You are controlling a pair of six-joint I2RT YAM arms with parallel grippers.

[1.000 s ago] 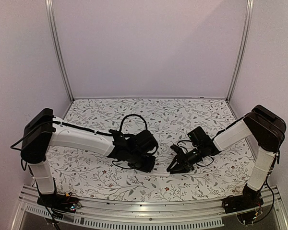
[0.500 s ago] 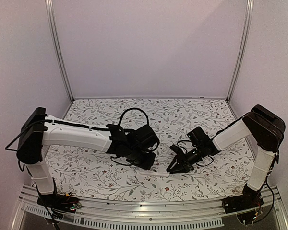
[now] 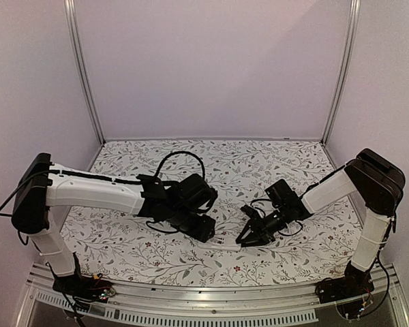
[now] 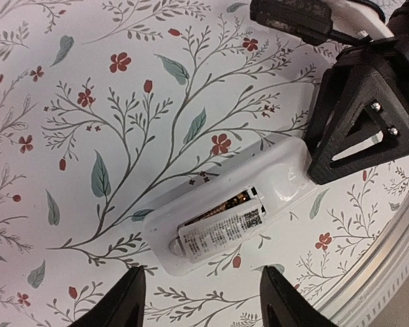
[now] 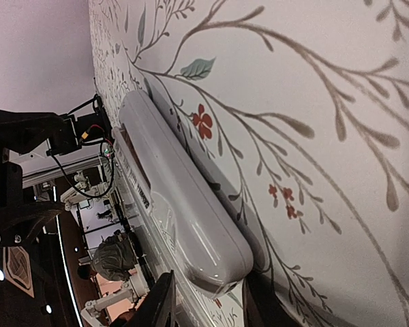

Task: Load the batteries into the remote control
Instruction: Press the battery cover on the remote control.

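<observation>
Desk (image 3: 273, 160) with the remote control (image 4: 276, 182) lying back-up between two grippers

In the top view the desk, covered with a flowered cloth (image 3: 123, 248), is seen whole, and so are both arms. The left arm (image 3: 95, 191) reaches in from the left and the right arm (image 3: 334, 187) from the right, and they meet near the front middle. The remote control is only a thin pale strip between the black heads in this view, hard to make out, and its recess does not show.

The left wrist view gives what the top view does not. The left gripper (image 4: 204, 283) hangs above the remote control, released. Its fingers (image 4: 126, 303) stand wide apart with nothing between them, and the lower edge cuts them off. The right gripper (image 5: 208, 293) is grasping the right end of the remote control, with one black triangular finger lying against that end. The remote control lies slanted on the cloth near the metal rail (image 4: 395, 252) at the desk's near edge, plain back up, recess uncovered.

The right wrist view shows its long white side and, at a slant, the recess with the printed label, with the rounded end between the fingers. These are cut off at the bottom, and the contact is not sharp there.

Of the batteries (image 4: 233, 200), one reddish-gold body shows in the recess, beside a white printed label (image 4: 221, 228). Whether the second lies under that label, I cannot tell.
</observation>
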